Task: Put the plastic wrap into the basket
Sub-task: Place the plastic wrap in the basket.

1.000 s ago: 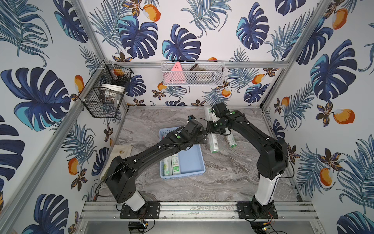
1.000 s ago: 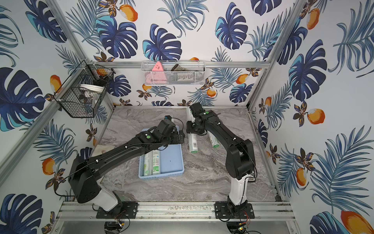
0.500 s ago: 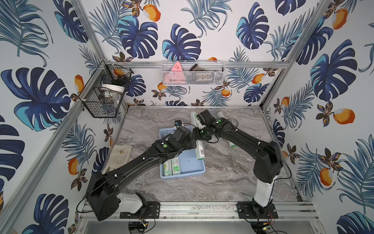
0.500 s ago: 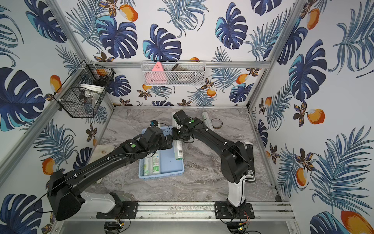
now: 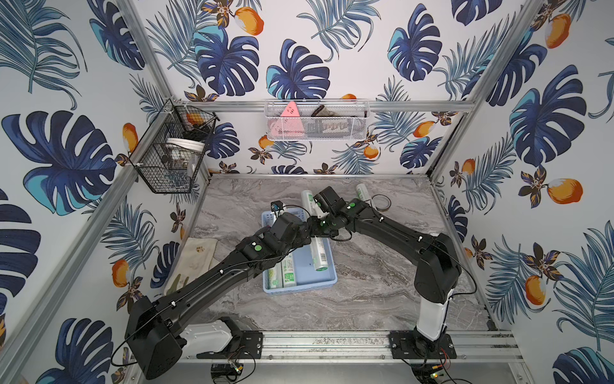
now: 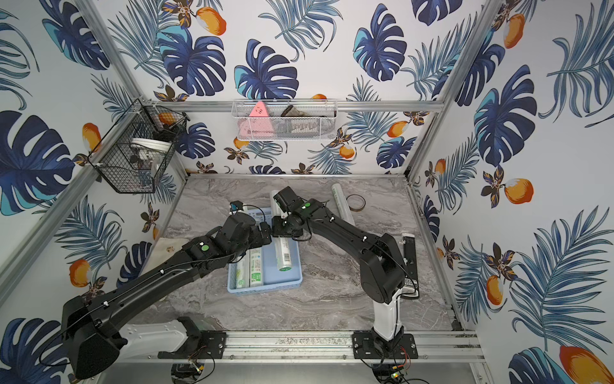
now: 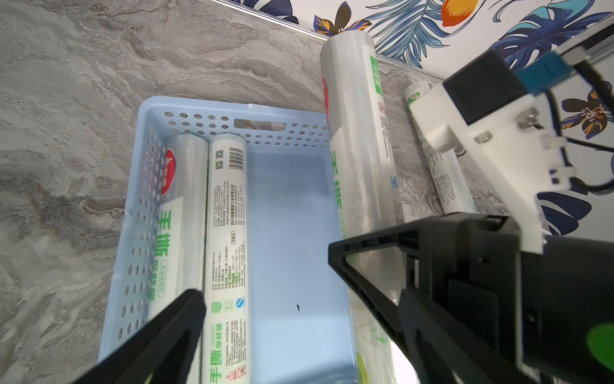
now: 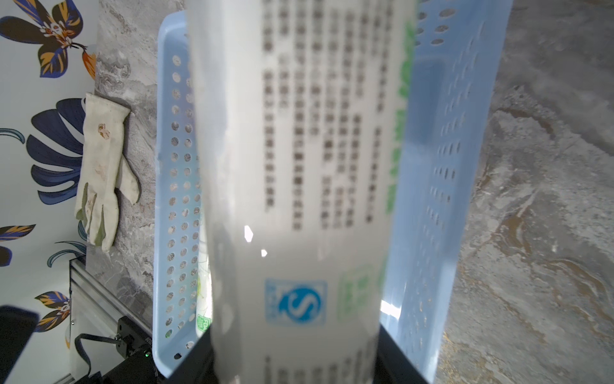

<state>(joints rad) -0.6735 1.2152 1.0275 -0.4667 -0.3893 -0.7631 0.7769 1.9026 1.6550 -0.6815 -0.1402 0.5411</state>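
The light-blue basket [image 5: 299,288] [image 6: 265,287] [image 7: 232,109] sits mid-table, and two rolls of plastic wrap [image 5: 282,274] [image 6: 251,269] [image 7: 226,212] lie side by side along its left wall. My right gripper [image 5: 320,227] [image 8: 295,359] is shut on a third roll [image 5: 319,252] [image 6: 284,252] [image 7: 362,173] [image 8: 299,149]. That roll slants along the basket's right side, with its far end sticking out past the far wall. A fourth roll [image 5: 362,192] [image 6: 340,202] lies on the table at the back. My left gripper [image 5: 304,232] [image 7: 302,299] hangs open and empty over the basket, close beside the right one.
A brown tape ring [image 5: 381,202] lies beside the back roll. A stained white glove [image 5: 196,256] [image 8: 103,173] lies by the left wall. A black wire basket [image 5: 172,149] and a white mesh basket [image 5: 315,121] hang on the walls.
My right gripper has carried its roll leftward from the open table to over the basket's right side. The left arm has drawn back toward the left and front, its gripper still open.
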